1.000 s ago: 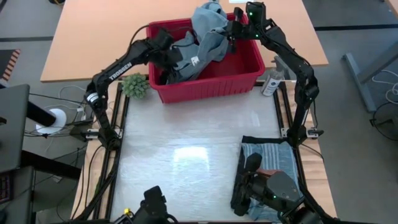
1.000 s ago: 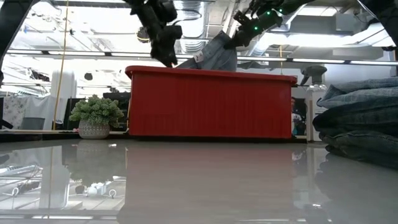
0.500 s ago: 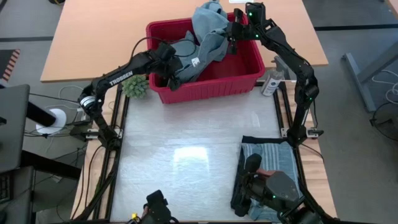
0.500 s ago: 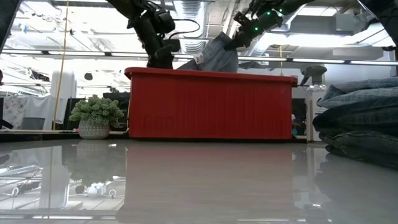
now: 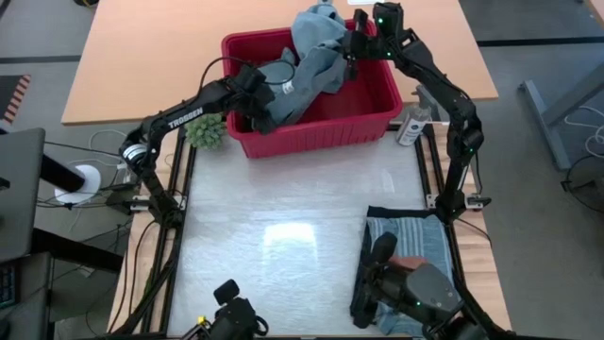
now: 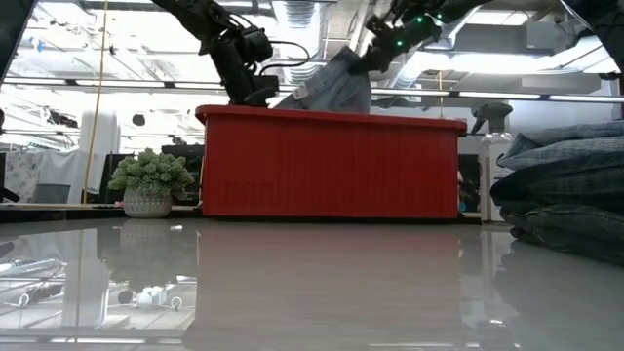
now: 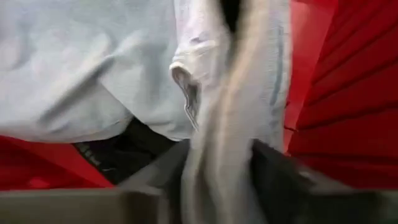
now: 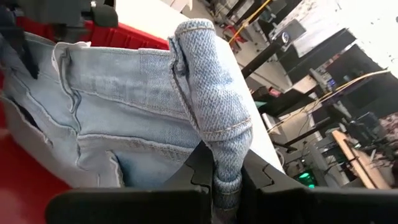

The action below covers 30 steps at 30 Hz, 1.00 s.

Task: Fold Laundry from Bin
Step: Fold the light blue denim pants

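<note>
The bright red bin [image 5: 368, 118] stands at the table's far edge, also seen in the low view [image 6: 331, 161]. A light blue denim garment [image 5: 316, 61] rises out of it, its lower part lying in the bin. My right gripper [image 5: 351, 52] is above the bin's far right side, shut on the garment's upper end. My left gripper [image 5: 262, 109] reaches down into the bin's left half, and a strip of the same pale denim [image 7: 217, 143] runs between its fingers. A dark garment [image 7: 118, 149] lies under the denim. My left gripper has a bunched fold of the pale denim [image 7: 214, 168] between its two fingers [image 7: 277, 180]. The fingers slant down into the bin from its left side. The cloth there lies slack on the laundry below. My right gripper pinches a thick stitched hem fold of the denim [image 8: 227, 165] between its two fingers [image 8: 261, 180], several layers together. It comes nearly level from the bin's right side. The garment is lifted above the rim and hangs down into the bin.
A small potted plant [image 5: 206, 129] stands left of the bin and a spray bottle [image 5: 412, 123] right of it. A stack of folded garments [image 5: 406, 241] lies at the table's near right, [image 6: 565, 185] in the low view. Bare tabletop [image 5: 283, 217] spreads before the bin.
My left gripper has gone down into the bin's left half and tipped more steeply, reaching the denim lying there. The denim held by my right gripper has stayed up where it was.
</note>
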Motion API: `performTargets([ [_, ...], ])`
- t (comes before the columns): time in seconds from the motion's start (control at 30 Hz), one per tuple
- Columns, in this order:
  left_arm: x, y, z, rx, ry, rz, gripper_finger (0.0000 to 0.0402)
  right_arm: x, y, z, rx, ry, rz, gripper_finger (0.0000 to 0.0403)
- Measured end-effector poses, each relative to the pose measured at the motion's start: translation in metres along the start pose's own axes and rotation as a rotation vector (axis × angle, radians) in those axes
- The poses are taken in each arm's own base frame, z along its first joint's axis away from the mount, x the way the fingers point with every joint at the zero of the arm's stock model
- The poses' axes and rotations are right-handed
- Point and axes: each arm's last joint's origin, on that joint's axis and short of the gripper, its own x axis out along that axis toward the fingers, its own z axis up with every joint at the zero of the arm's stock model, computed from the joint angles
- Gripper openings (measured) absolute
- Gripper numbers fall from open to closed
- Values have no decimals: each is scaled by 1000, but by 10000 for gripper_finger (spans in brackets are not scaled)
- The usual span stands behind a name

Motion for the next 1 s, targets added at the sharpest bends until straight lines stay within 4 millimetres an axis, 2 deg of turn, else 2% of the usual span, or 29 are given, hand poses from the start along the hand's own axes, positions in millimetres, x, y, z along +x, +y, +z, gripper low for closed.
performTargets([
  [0.1,-2,3,4,3,-24,37,40,0,-2,2,-6,-20,-21,51],
  [0.17,-11,7,11,1,-39,72,16,1,-3,5,14,-38,-37,51],
  [0.23,-27,13,24,10,-75,145,15,0,-6,7,42,-53,-71,51],
  [0.4,-81,28,62,51,-244,345,13,-2,-16,13,34,-76,-214,51],
  [0.53,-129,40,86,36,-426,460,12,-15,-29,33,-1,-132,-308,51],
  [0.73,-197,49,106,12,-678,582,12,-55,-51,77,-59,-264,-424,51],
  [0.87,-236,45,113,15,-814,617,12,-83,-52,100,-83,-379,-467,51],
  [1.0,-261,36,115,39,-954,656,12,-111,-47,123,-94,-490,-422,51],
])
